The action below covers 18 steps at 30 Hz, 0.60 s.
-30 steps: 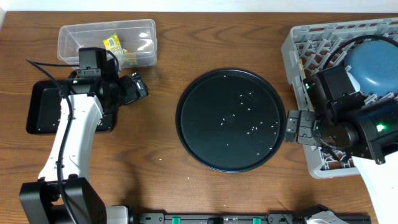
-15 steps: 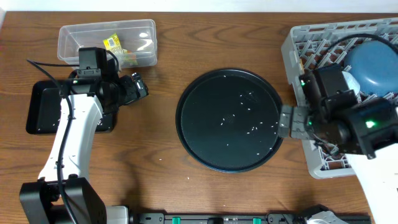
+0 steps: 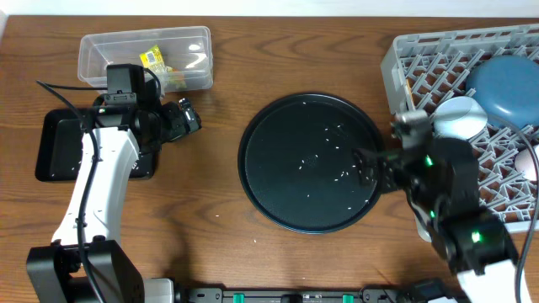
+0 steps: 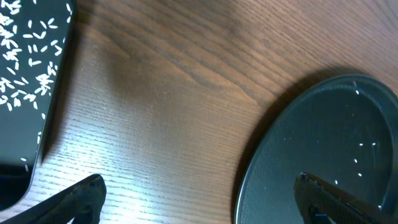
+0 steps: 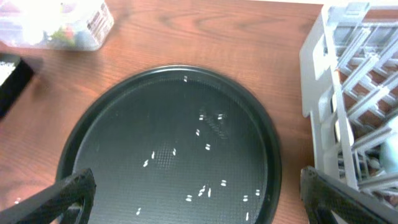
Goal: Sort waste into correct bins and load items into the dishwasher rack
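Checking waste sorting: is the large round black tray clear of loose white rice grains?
No, loose white rice grains lie scattered on the round black tray.

We see the round black tray (image 5: 118, 118) filling the middle of the wooden surface (image 5: 205, 31), white rice grains (image 5: 207, 147) scattered over it. The grey dishwasher rack (image 5: 317, 62) stands just beside its right rim. A clear tub (image 5: 59, 22) sits top left, a black rectangular tray's (image 5: 9, 74) corner below it. The right fingers (image 5: 65, 194) stand spread wide, holding nothing.
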Motion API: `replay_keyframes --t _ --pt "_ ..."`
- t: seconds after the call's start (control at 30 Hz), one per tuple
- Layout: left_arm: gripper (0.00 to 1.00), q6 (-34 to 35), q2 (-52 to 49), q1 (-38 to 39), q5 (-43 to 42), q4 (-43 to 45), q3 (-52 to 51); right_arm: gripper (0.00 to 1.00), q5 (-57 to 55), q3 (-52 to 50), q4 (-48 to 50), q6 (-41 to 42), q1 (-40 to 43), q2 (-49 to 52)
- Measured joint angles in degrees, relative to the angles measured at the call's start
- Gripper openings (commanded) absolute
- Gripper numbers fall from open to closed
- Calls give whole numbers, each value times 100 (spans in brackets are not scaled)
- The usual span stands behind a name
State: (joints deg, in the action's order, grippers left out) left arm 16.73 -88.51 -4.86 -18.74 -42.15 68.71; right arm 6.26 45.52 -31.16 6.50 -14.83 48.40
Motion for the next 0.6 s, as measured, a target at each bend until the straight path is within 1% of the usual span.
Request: replay_keyframes --t 0.17,0.27,0.37,0.6 --pt "98 -2 0 0 -20 -7 0 99 588 -1578 1220 -439 483 -1027" --pt "98 0 0 0 -15 0 0 99 870 -2396 1759 -680 634 -1596" --pt "98 0 0 0 -17 -4 0 99 1005 -3027 2299 -833 664 -2098" --pt "98 0 0 0 -20 -4 0 99 999 -4072 3432 -1032 664 -3171"
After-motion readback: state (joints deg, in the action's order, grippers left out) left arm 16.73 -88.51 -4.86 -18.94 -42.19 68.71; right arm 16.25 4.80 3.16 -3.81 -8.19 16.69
